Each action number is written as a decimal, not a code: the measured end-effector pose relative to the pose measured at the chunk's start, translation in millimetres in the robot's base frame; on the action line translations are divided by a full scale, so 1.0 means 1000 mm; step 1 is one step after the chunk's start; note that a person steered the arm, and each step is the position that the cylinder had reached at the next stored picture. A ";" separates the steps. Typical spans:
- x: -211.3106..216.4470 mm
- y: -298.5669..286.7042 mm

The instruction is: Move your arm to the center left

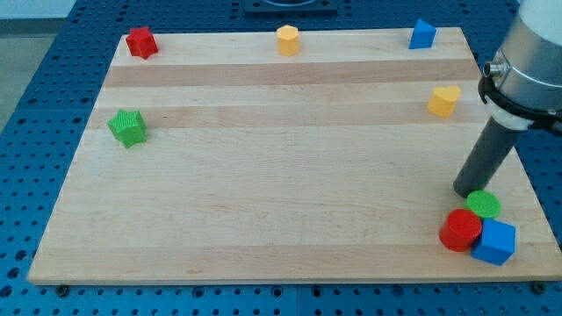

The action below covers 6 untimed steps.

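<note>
Centre-left of the surface (79,189), the target zone, lies bare just below the green star block (128,127). My tip (464,191) rests at the view's lower right, touching the green cylinder (484,204); travel runs leftward. No fingers exist.

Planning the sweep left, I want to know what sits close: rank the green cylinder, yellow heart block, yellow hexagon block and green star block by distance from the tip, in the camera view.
From my tip:
1. Green cylinder, just right of it.
2. Yellow heart block, above.
3. Yellow hexagon block, top edge.
4. Green star block, far left.
</note>
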State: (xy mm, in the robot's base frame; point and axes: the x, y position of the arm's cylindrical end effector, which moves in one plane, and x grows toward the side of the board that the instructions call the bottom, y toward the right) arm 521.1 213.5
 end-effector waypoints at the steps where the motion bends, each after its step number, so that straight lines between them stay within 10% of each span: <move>1: -0.010 -0.002; 5: -0.030 -0.496; 6: -0.063 -0.518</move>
